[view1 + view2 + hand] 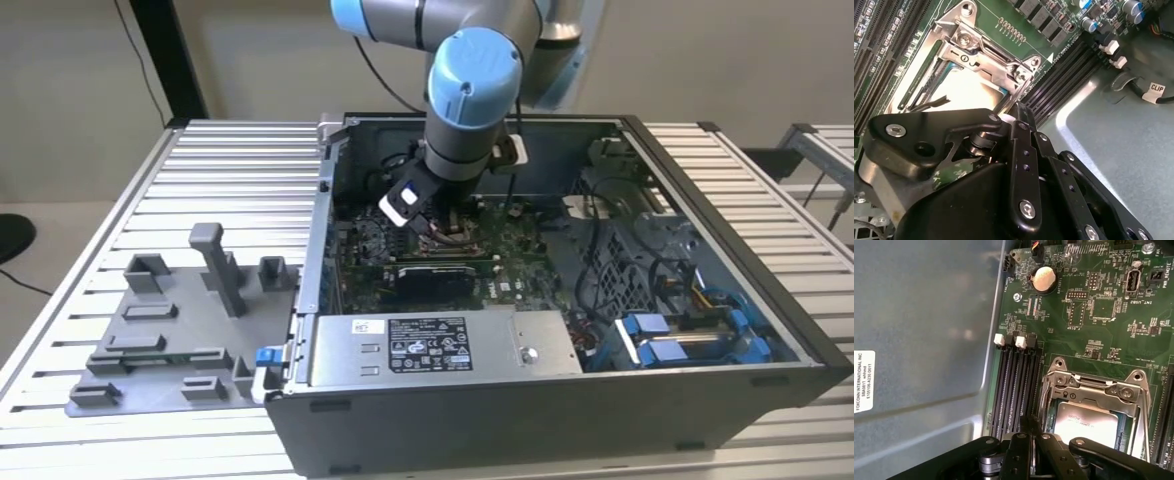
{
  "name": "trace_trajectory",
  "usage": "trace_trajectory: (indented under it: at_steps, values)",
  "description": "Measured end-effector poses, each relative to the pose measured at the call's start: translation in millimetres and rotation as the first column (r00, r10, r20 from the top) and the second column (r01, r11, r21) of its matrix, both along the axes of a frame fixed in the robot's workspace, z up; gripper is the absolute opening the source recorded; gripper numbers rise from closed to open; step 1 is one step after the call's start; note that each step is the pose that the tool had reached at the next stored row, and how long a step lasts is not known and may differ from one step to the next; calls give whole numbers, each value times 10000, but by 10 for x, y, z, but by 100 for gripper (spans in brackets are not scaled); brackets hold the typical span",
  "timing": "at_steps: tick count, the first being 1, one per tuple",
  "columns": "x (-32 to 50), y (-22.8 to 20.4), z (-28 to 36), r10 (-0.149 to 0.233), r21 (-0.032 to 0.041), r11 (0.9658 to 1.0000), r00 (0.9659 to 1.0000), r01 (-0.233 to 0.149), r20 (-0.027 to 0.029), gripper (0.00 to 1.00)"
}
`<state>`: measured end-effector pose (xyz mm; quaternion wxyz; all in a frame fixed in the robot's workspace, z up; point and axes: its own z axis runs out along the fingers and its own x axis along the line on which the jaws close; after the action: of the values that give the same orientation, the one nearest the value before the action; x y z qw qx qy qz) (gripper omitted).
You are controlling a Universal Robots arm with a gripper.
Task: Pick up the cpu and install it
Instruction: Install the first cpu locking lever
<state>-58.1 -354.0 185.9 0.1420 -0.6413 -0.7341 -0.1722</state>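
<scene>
Ribbed aluminium slats make up the surface (227,180) you are working over, with a pale wall behind it. On it, toward the exterior view's left, sits a grey fixture plate (174,330) with upright blocks. Beside it lies the open computer case (747,290), its green motherboard (400,260) facing up.

Your arm (467,90) reaches down into the case, and the gripper (447,225) hangs low over the board near the case's far wall. In both wrist views you see its black linkage just above the metal socket frame (1094,390).

You can find the cpu (1086,422) lying flat inside that frame in the first wrist view, its pale silver top partly covered by the linkage. In the second wrist view a strip of the same pale top (966,82) shows under the frame's bar.

You cannot tell from these views how far apart the fingers stand, or whether they touch the chip, because the linkage hides their tips.

Black memory slots (1014,385) run just beside the socket, and a round coin battery (1044,279) sits further up the board.
</scene>
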Motion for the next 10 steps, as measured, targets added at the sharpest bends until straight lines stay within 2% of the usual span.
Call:
trace_trajectory:
  at_steps: [4, 7, 8, 10]
  values:
    - [0, -9, -3, -1, -10, 10000, 10000, 1, -2, 0]
    - [2, 2, -3, -1, -18, 10000, 10000, 1, -5, 0]
    - [1, 3, 7, 0, -17, 10000, 10000, 0, -5, 0]
    - [-10, 4, 92, 1, -14, 10000, 10000, -1, -2, 0]
